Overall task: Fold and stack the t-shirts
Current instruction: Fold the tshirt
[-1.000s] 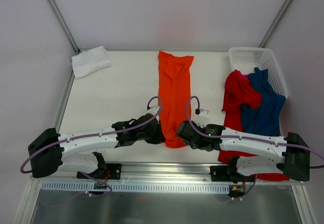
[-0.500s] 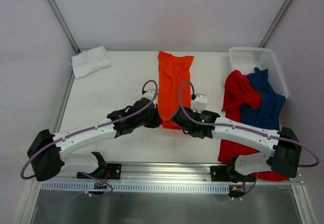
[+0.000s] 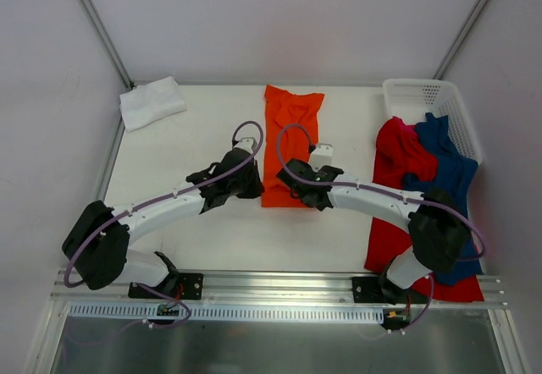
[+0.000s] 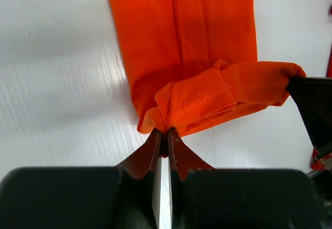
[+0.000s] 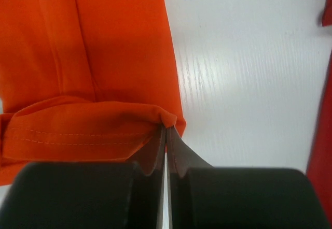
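Left wrist view shows the left gripper (image 4: 162, 136) clamped on a hem corner of the orange shirt (image 4: 181, 32). The right gripper (image 5: 167, 131) pinches the other corner, and together they hold the hem doubled over, likely for a half fold.

1. The orange t-shirt (image 4: 207, 32) is soft matt cloth (a stitched hem shows at its folded edge).
2. The table (image 5: 244, 58) is white, faintly wood-grained, with a slight sheen.
3. The basket (image 3: 422, 95) is white perforated plastic.

I see a bright orange t-shirt (image 3: 292, 116), a white t-shirt (image 3: 151, 101) at ten o'clock, a red t-shirt (image 3: 394, 154) and dark blue t-shirt (image 3: 449, 179) at three.
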`<state>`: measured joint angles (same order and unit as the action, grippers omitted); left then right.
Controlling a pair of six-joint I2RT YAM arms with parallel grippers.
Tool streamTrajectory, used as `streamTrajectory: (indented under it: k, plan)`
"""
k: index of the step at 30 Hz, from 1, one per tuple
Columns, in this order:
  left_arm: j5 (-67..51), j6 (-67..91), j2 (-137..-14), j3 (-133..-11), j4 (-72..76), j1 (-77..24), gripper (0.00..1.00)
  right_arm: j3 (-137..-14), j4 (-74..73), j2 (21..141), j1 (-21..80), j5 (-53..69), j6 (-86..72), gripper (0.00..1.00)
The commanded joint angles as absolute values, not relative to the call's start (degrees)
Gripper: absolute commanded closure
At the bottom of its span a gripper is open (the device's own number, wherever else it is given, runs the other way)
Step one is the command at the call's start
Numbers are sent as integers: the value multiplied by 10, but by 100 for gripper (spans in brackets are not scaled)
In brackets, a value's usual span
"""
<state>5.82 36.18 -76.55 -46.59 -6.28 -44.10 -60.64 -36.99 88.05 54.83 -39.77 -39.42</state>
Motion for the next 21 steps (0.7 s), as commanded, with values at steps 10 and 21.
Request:
streamTrajectory:
  k: [10, 21]
  plan:
    - [28, 294, -869, -558, 23, -379, 100, -716, -323, 954, 469, -419, -280, 100]
    - [-27, 281, -968, -642, 46, -336, 100, -776, -301, 1005, 421, -400, -246, 100]
